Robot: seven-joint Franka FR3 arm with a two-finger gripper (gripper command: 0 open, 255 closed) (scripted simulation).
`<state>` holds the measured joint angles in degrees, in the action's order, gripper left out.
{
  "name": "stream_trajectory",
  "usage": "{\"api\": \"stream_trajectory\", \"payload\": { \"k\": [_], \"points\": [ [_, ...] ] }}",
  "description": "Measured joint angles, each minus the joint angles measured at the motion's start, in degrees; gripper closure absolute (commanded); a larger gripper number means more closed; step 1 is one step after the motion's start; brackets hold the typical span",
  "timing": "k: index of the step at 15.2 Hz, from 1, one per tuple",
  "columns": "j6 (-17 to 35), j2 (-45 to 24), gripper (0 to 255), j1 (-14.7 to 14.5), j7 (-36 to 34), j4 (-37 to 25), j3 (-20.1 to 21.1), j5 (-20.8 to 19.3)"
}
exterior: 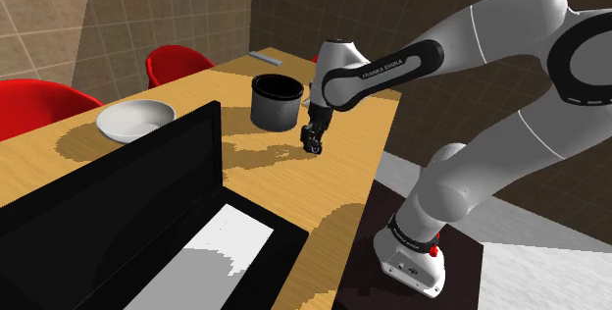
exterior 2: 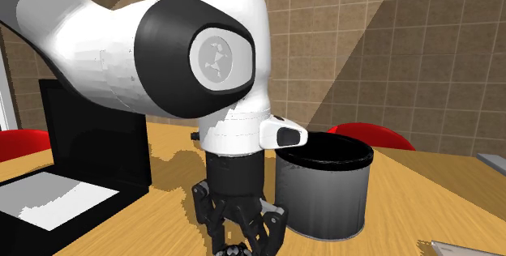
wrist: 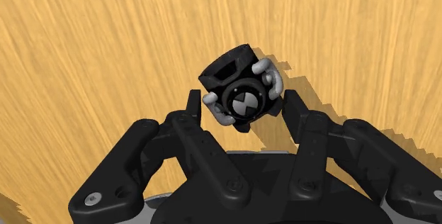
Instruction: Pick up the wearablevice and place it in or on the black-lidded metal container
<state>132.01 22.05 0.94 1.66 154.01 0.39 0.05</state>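
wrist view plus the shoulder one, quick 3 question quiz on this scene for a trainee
1. True or false: the black gripper is shut on the small black wearable device with grey lugs.
2. Multiple choice: in the shoulder view, what sits on the wooden table to the left of the dark cylindrical metal pot? A) a white bowl B) a blue mug C) a green bottle
3. Fill in: the rounded chairs beyond the table are coloured ____.

Key: 1 false, the fingers stand apart and the device lies on the table; 2 A; 3 red.
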Motion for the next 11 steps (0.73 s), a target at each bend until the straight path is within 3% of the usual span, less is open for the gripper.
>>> {"api": "stream_trajectory", "payload": {
  "k": [11],
  "points": [
    [-9.8,5.0,255,0.0,0.1,-4.8,-0.1,0.0]
  ]
}}
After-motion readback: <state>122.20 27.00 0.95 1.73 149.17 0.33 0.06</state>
